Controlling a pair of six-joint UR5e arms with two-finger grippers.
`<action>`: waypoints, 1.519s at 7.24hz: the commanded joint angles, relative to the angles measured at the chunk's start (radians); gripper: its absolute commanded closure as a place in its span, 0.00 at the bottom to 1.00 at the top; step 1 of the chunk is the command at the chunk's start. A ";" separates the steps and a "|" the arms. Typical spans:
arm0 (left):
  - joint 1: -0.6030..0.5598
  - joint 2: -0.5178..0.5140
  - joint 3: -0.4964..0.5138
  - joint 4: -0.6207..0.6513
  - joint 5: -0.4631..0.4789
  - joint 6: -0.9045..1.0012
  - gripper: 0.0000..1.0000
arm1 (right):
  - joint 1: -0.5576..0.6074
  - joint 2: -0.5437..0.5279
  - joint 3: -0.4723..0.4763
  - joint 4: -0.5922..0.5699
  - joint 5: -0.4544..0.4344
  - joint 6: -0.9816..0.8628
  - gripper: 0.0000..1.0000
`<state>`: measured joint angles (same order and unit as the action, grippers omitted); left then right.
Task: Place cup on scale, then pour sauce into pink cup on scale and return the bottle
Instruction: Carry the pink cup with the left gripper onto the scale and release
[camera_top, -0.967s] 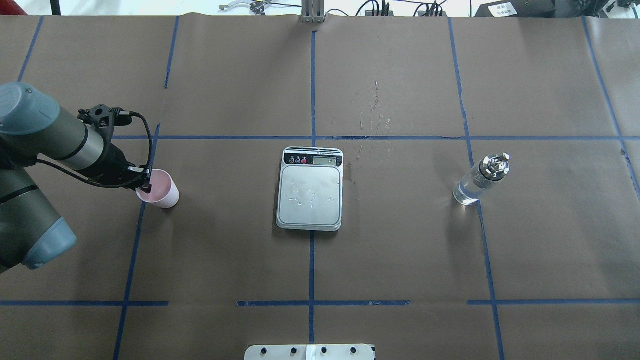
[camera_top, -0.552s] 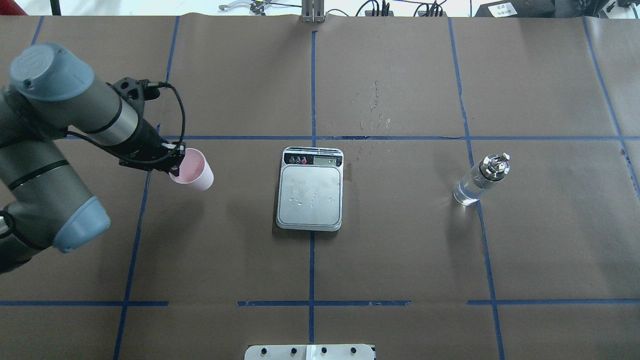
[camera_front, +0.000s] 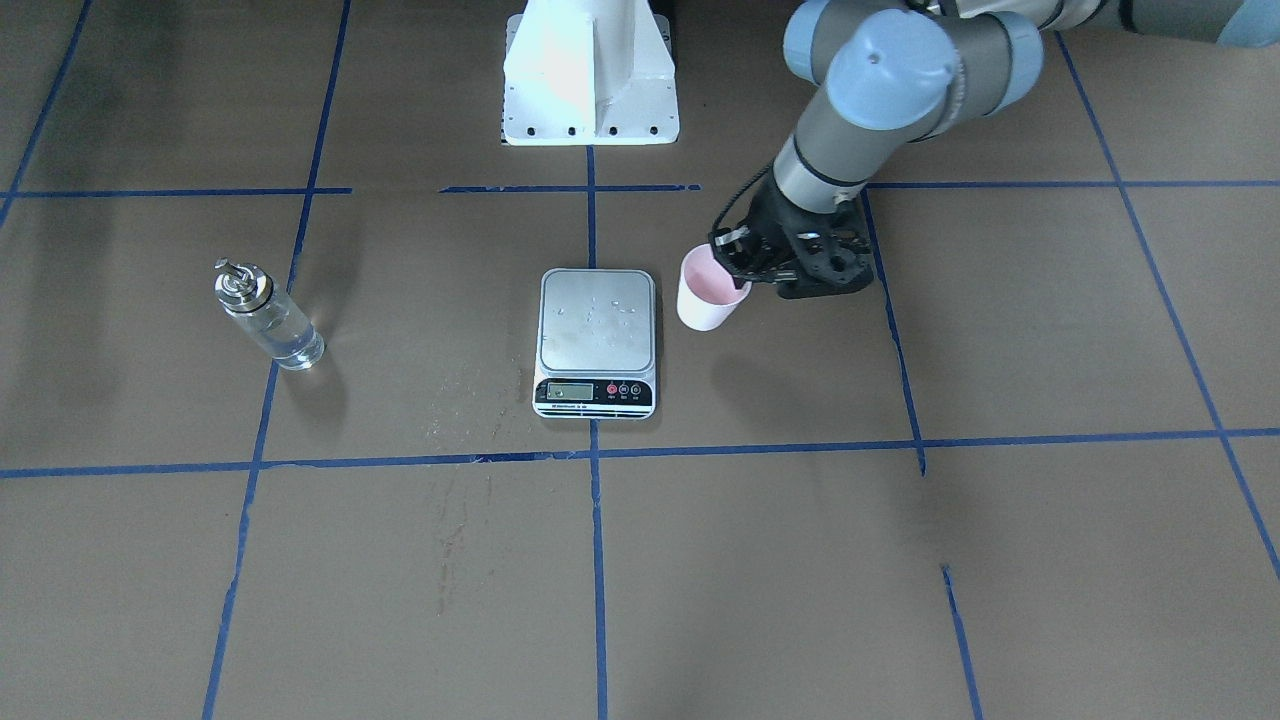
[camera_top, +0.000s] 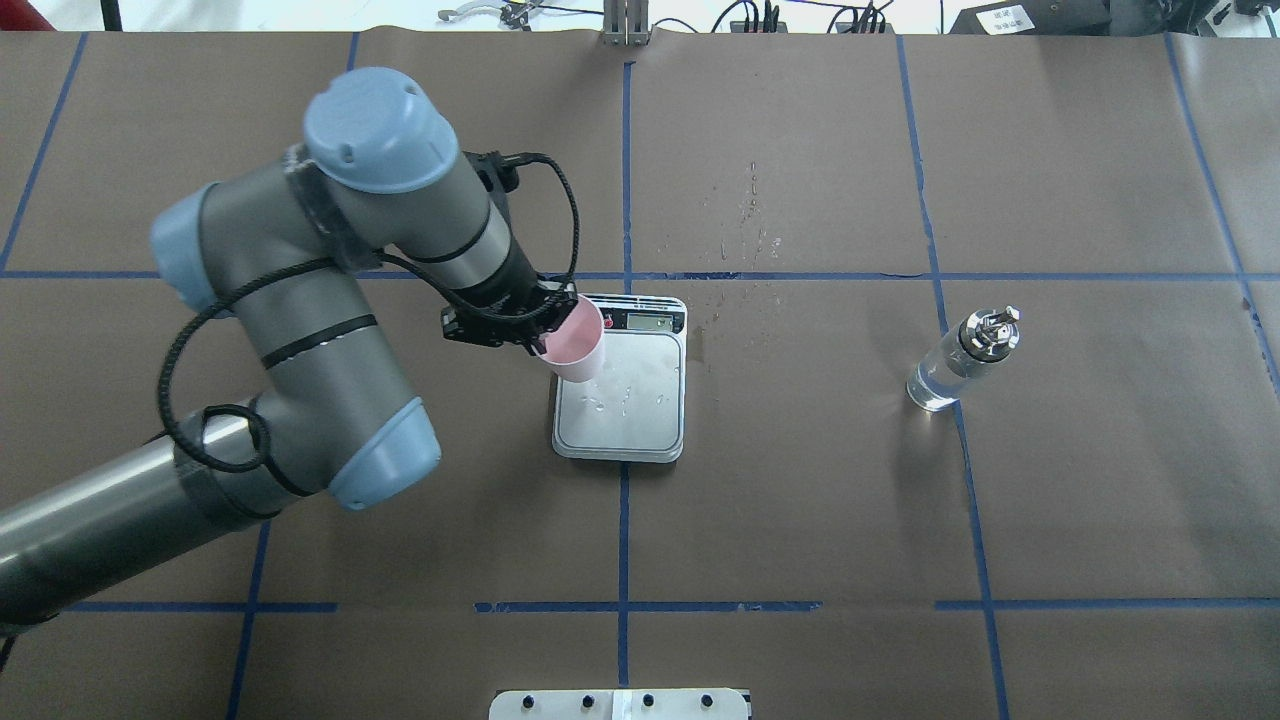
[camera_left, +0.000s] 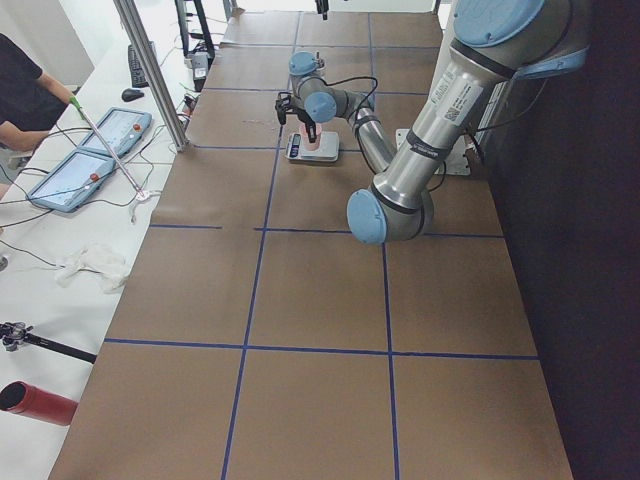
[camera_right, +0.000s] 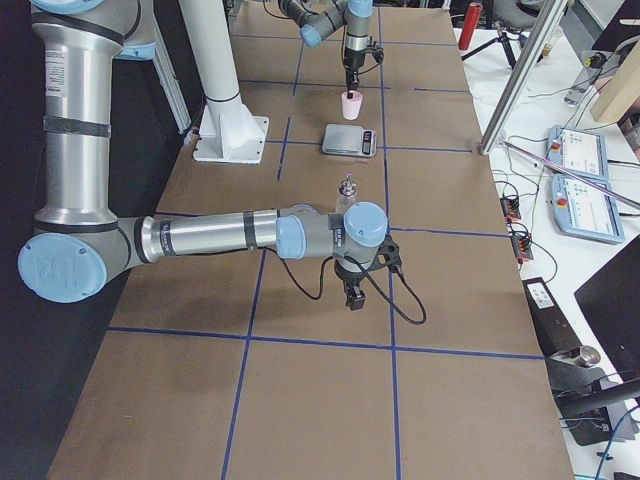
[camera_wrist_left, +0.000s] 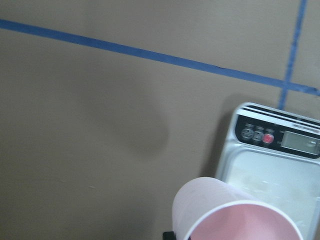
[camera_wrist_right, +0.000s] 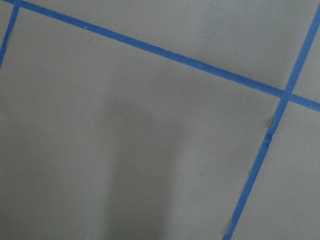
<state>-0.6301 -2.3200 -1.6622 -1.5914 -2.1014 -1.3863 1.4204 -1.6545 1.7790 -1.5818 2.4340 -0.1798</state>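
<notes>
Brown-papered, the desk (camera_front: 1000, 580) is crossed by blue tape lines (camera_front: 760, 443). From the front-facing camera, the scale (camera_front: 597, 335) lies mid-desk, its long axis running 12 to 6 o'clock, with the display (camera_front: 566, 391) at the 6 o'clock end. At its 2 o'clock the left tool (camera_front: 745, 268) is clamped on the rim of the cup (camera_front: 706, 300). The cup's mouth is up and its narrow base down, with its axis near vertical. The cup's shadow falls apart from its base, so it hangs off the desk. Well apart at the scale's 9 o'clock, the bottle (camera_front: 268, 318) stands upright with its spout on top, and clear sauce (camera_front: 292, 345) shows low inside.

Overhead, the cup (camera_top: 574, 350) overlaps the scale's (camera_top: 625, 415) 10 o'clock corner. The bottle (camera_top: 958, 365) stands far off at 3 o'clock.

From the left end, the cup is a small pink spot just over the scale, far down the desk.

From the right end, the right tool (camera_right: 352, 297) points down from the right arm (camera_right: 220, 235), and I cannot tell whether it is parted or closed. The bottle stands upright just beyond it.

The left wrist camera looks into the cup's pink mouth, with the scale at its 2 o'clock.

The right wrist camera shows paper and tape lines.
</notes>
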 joint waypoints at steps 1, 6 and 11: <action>0.050 -0.061 0.104 -0.062 0.026 -0.051 1.00 | -0.011 -0.002 0.002 0.065 0.005 0.011 0.00; 0.050 -0.055 0.105 -0.064 0.030 -0.051 0.94 | -0.015 -0.001 0.004 0.080 0.097 0.011 0.00; 0.044 -0.038 0.041 -0.064 0.023 -0.051 0.62 | -0.110 0.018 0.083 0.246 0.099 0.335 0.00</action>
<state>-0.5830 -2.3612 -1.5925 -1.6547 -2.0759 -1.4373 1.3402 -1.6400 1.8380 -1.4356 2.5544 0.0250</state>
